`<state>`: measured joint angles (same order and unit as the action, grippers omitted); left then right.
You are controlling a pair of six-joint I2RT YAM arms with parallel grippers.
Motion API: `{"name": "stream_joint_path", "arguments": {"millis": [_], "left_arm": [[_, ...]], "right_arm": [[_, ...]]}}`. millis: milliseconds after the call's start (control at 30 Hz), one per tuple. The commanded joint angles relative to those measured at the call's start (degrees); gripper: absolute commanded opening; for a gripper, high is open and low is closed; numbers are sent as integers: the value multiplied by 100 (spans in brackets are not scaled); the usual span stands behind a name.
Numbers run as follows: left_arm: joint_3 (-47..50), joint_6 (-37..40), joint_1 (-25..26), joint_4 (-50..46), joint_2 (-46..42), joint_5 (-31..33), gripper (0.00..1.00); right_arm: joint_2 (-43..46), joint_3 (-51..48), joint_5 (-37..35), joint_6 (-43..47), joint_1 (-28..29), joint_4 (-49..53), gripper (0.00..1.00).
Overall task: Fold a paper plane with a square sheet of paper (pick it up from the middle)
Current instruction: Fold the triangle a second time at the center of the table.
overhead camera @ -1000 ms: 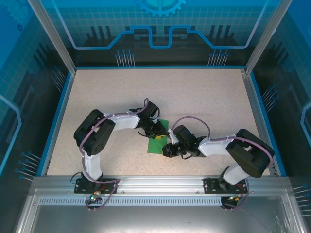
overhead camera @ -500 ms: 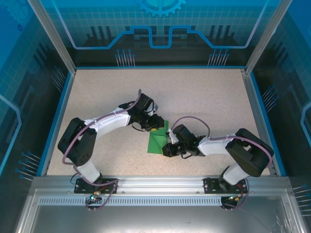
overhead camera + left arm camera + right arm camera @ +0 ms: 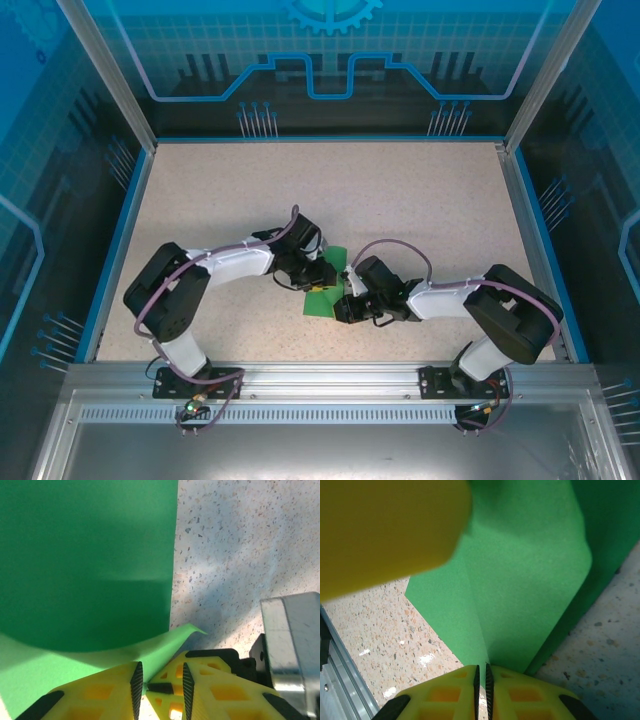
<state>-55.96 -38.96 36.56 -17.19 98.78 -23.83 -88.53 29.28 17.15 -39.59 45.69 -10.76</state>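
Tabletop (image 3: 420, 200) looks no different from a second ago, so all the news is in the arms. Left arm (image 3: 230, 262) is the busy one. A second ago its elbow sat tucked up near its base. Half a second ago it had swung out wide with the wrist at the paper's far edge, and now it's pulled back in so the wrist sits over the paper's far half. Right arm (image 3: 450, 295) has barely budged the whole time.

Paper (image 3: 322, 302) is in roughly the same spot, near the front middle of the tabletop between the two wrists. It's partly folded and nowhere near a dart yet.

Right tool (image 3: 482, 669) is clenched on the paper, with a crease running straight into its nearly closed jaws. I read it as the anchor pinning that side down.

Left tool (image 3: 160, 669) has a narrow gap between its jaws. A paler flap (image 3: 75, 670) curls up off the sheet right at the fingertips, and its corner (image 3: 195, 629) pokes out past them. Can't tell whether it's actually grasping that flap or just nudging it.

My guess is the left arm came back for another go at lifting that flap for the next fold. That puts us fairly early in the task, with most creases left to make.
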Motion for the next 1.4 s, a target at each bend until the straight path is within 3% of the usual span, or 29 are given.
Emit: {"name": "stream_joint_path", "arguments": {"millis": [0, 900, 1167, 1367], "left_arm": [[95, -7, 14, 192, 239, -113, 29], [23, 123, -210, 146, 741, 485, 28], [100, 191, -210, 153, 887, 450, 28], [130, 196, -213, 216, 950, 416, 28]], "right_arm": [[-269, -90, -309, 118, -47, 553, 15], [-62, -146, -234, 112, -44, 611, 15], [859, 88, -151, -42, -239, 966, 23], [1346, 232, -73, -142, -468, 1064, 23]]}}
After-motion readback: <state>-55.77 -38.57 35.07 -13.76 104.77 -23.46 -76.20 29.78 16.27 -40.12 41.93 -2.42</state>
